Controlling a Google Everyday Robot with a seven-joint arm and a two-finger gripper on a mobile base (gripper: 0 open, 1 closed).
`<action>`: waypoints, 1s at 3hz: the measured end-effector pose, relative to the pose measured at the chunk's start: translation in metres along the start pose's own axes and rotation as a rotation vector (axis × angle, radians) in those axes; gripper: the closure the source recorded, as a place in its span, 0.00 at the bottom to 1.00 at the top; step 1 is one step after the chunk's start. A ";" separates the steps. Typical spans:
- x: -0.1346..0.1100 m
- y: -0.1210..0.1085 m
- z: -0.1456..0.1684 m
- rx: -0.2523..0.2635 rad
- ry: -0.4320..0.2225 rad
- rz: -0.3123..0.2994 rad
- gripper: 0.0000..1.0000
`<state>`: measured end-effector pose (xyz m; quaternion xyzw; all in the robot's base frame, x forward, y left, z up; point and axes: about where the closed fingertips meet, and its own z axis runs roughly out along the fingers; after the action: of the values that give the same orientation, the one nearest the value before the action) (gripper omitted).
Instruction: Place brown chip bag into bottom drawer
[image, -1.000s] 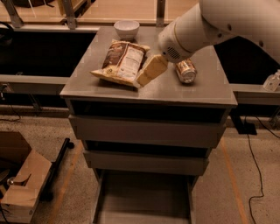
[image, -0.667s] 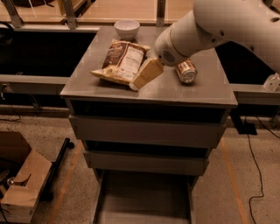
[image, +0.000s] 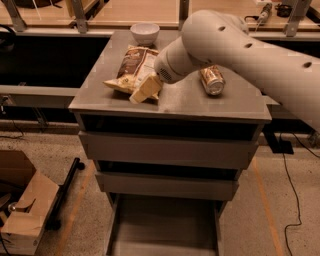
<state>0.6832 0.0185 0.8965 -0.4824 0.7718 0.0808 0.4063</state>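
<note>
The brown chip bag (image: 134, 68) lies flat on the left part of the grey cabinet top (image: 200, 102), dark brown with a white label and tan edges. My gripper (image: 145, 91) reaches down from the white arm (image: 240, 45) and sits at the bag's near right edge, its tan fingers (image: 148, 87) against the bag. The bottom drawer (image: 165, 225) is pulled out below the two upper drawer fronts, a shallow grey tray with nothing showing in it.
A brown-gold drink can (image: 212, 80) lies on its side on the cabinet top right of the arm. A white bowl (image: 145, 32) stands at the back edge. A cardboard box (image: 25, 210) sits on the floor at the left. A cable (image: 295, 200) runs on the floor at the right.
The arm and gripper have shifted left and slightly down along the bag's near right edge. The bag, can and bowl have stayed in place.
</note>
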 end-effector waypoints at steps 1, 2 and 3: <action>-0.004 -0.012 0.038 0.020 -0.024 0.035 0.00; -0.001 -0.025 0.074 0.020 -0.030 0.078 0.00; 0.003 -0.029 0.094 0.016 -0.025 0.092 0.18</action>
<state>0.7575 0.0504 0.8405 -0.4423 0.7885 0.0993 0.4156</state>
